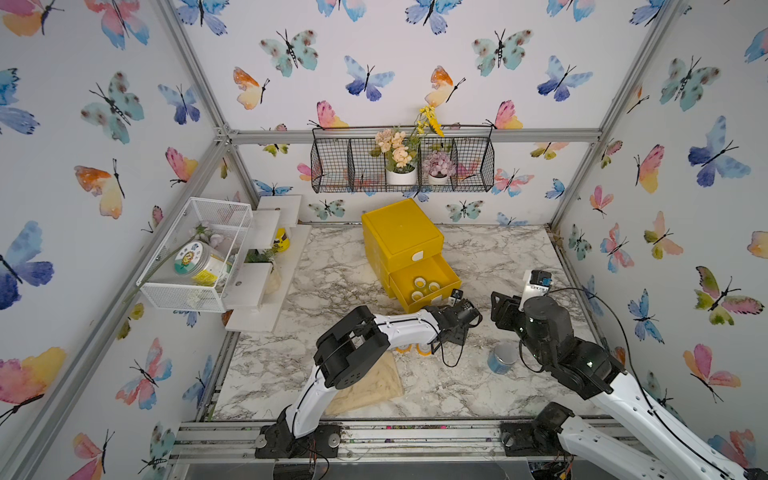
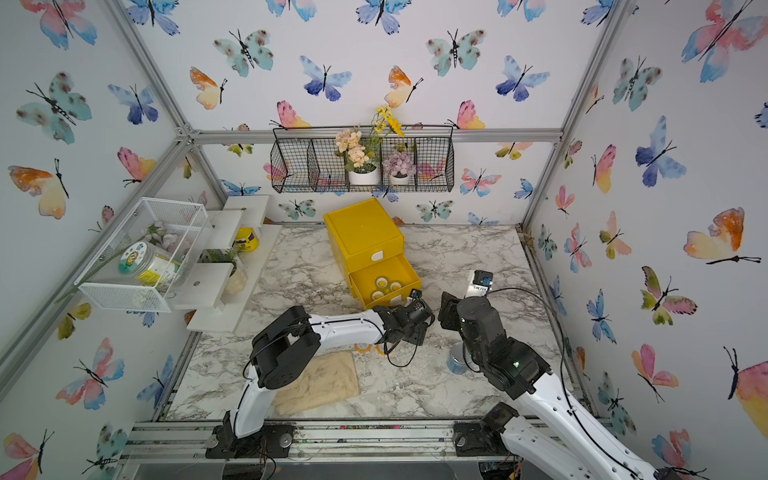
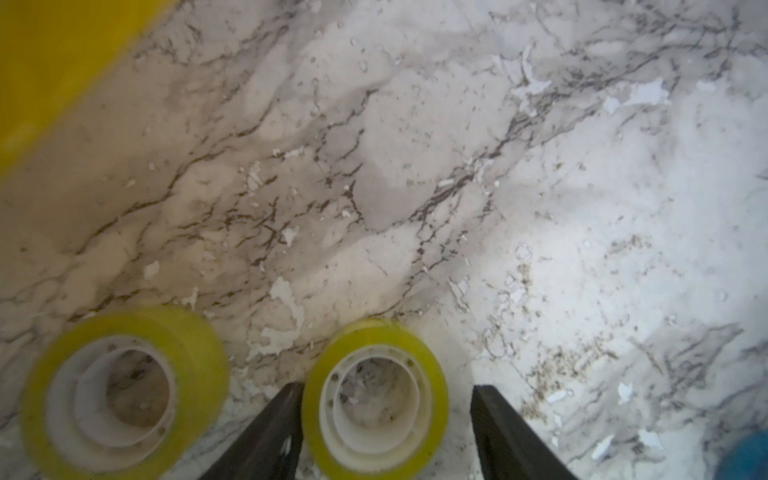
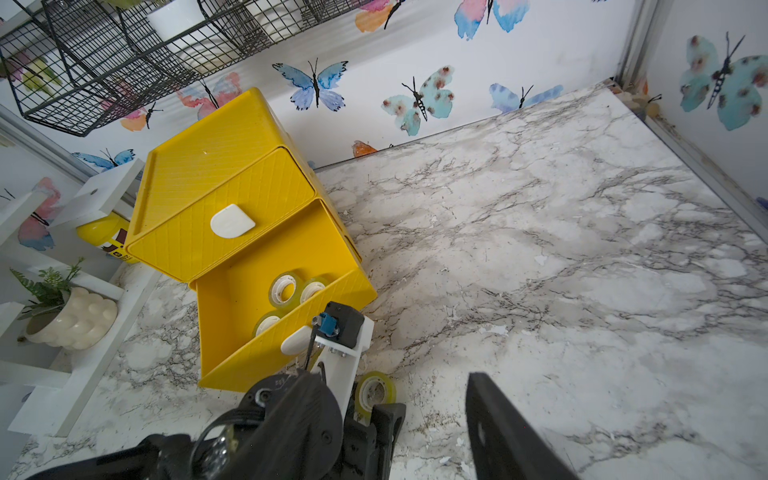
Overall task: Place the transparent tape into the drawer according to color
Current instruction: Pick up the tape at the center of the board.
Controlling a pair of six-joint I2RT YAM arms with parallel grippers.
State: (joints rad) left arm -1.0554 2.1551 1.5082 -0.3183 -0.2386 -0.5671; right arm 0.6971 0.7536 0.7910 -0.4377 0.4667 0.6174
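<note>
Transparent tape (image 4: pixel 376 375) is found in two places. One yellow-green tape ring (image 3: pixel 376 338) stands flat on the marble table (image 1: pixel 332 270), just in front of the open drawer (image 1: pixel 453 276) and between the fingers of the left gripper (image 3: pixel 386 387). The jaws are part-way apart and straddle the ring. One finger (image 3: pixel 274 428) touches its side and the other is just clear of it, so the ring is bracketed, not clamped. A second yellow-green ring (image 3: pixel 124 324) lies on the table just beside the first, outside the jaws. In both top views these two are hidden under the left arm and gripper.

Three more rings (image 4: pixel 283 289) with white cores lie flat on the drawer floor. This is the lower drawer of the yellow cabinet (image 1: pixel 401 232), pulled out; the upper one is closed. Their tint cannot be judged against the yellow plastic.

The right gripper (image 1: pixel 498 304) hangs above the table near the left gripper, with nothing seen in it. Only one of its fingers (image 4: pixel 498 428) is clear in the wrist view, so how far the jaws are parted cannot be told. A blue-grey tin (image 1: pixel 502 358) stands on the table near the right arm.
</note>
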